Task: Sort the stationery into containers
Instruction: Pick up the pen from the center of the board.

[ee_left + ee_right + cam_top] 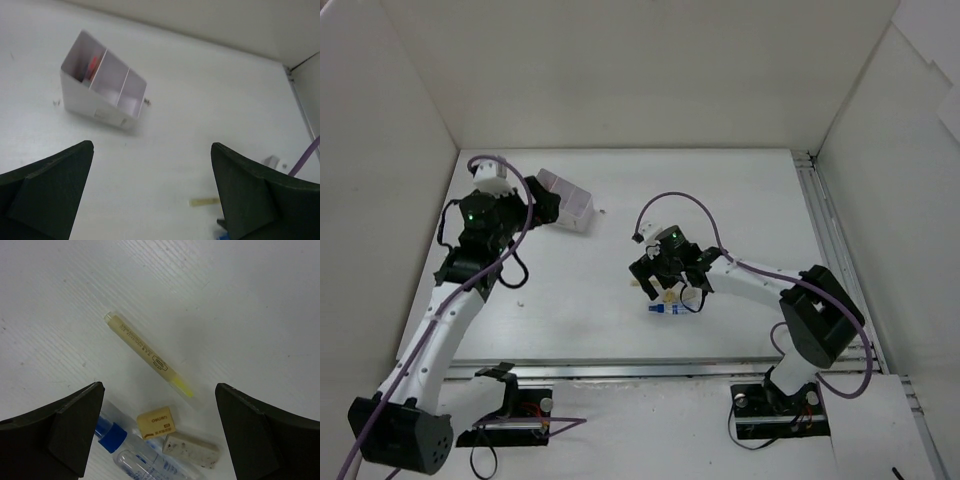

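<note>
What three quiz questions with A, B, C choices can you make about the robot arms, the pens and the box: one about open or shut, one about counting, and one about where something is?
1. The right gripper above the yellow pen is:
A) open and empty
B) shut on the pen
C) shut on nothing

2. How many compartments does the white box have?
A) two
B) three
C) five

3. Where is the red pen?
A) beside the yellow pen
B) in an end compartment of the box
C) in the right gripper

Answers:
1. A, its fingers stand wide apart and the pen lies on the table below them.
2. B, two dividers split the box into three.
3. B, red shows inside the outermost compartment.
</note>
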Motion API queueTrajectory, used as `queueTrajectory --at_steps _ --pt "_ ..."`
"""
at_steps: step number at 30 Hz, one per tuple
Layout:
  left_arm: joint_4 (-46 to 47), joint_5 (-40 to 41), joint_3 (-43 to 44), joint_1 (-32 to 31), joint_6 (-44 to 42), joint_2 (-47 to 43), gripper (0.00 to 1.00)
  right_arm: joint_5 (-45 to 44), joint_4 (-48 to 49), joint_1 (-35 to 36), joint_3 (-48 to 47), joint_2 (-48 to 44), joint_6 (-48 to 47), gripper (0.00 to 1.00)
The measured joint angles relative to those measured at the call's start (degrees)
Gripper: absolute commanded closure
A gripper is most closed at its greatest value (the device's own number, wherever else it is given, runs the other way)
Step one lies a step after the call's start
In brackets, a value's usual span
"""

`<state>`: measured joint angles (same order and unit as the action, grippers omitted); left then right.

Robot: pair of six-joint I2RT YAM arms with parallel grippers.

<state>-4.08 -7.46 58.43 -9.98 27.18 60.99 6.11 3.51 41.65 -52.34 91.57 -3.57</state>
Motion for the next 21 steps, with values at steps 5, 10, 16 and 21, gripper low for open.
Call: queueTrajectory --at_steps 5,10,16,21 --pt "-6.25 0.39 -11.47 -0.15 2.21 -8.72 0.0 2.82 0.33 -1.99 -0.04 3.04 -0.74 0.12" --pt "-11.41 1.97 -15.19 -0.61 3.48 -17.84 0.0 1.11 2.58 -2.34 -0.74 6.23 -1.18 0.3" --pt "-13.2 4.63 -14.93 -0.63 3.52 -24.7 0.0 -0.61 4.39 -2.34 -2.71 10.29 -0.31 0.53" --pt "-14.49 6.14 -14.36 -0.63 3.5 -25.49 0.0 -2.25 5.18 -2.32 -2.71 10.49 0.72 0.85"
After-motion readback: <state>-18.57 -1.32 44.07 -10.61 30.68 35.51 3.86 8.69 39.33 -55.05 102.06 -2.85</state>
